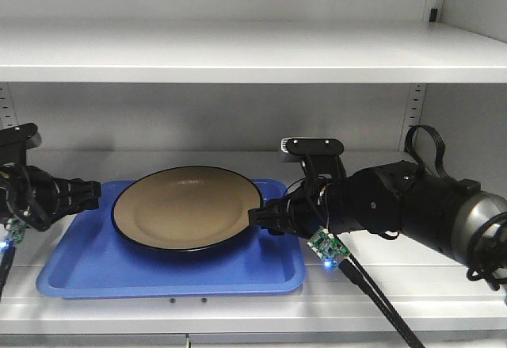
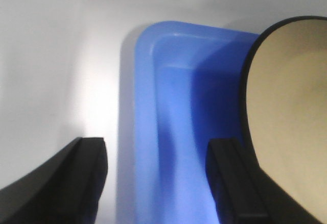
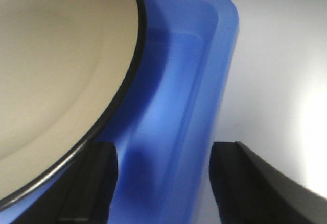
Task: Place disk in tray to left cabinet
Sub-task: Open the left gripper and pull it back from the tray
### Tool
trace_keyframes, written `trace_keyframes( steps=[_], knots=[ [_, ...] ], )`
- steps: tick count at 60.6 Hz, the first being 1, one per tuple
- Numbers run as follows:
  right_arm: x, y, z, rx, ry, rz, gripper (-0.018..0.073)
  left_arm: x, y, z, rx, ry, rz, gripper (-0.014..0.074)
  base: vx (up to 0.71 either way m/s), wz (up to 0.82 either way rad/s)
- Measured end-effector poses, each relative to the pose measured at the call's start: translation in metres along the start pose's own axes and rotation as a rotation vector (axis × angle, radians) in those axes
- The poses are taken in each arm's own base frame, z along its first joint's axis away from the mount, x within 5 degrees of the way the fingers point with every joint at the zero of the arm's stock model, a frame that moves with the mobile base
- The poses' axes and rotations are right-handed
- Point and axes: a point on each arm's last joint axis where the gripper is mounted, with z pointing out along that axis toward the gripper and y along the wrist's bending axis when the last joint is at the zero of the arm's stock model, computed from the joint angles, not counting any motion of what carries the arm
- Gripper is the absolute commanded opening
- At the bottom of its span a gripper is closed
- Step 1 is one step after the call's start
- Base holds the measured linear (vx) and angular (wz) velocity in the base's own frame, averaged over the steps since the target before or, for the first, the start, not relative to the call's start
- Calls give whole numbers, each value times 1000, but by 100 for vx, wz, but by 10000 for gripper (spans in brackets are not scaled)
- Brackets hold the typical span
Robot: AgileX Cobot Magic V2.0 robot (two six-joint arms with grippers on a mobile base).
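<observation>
on the left cabinet shelf, the tray's side rims sit between both grippers' spread jaws, disk inside.

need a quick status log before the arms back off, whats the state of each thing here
Round tan plate with black rim: lying flat, upright, in the tray.
Flat blue plastic tray: resting on the cabinet's lower shelf.
White shelving cabinet: open-fronted, upper shelf bare in view.
Left gripper: open, fingers straddling the tray's left rim.
Right gripper: open, fingers straddling the tray's right rim.
</observation>
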Motion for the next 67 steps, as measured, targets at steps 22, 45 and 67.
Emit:
trace_keyframes(
  steps=[22,45,67],
  knots=[
    [0,0,0,0,1,0,470,47,8,-59,-60,-152,41,505,0,0],
    [2,0,0,1,18,0,470,159,20,-161,-120,-292,225,98,0,0],
    [1,0,0,2,18,-1,470,249,33,-187,-126,-402,245,-6,0,0]
  ],
)
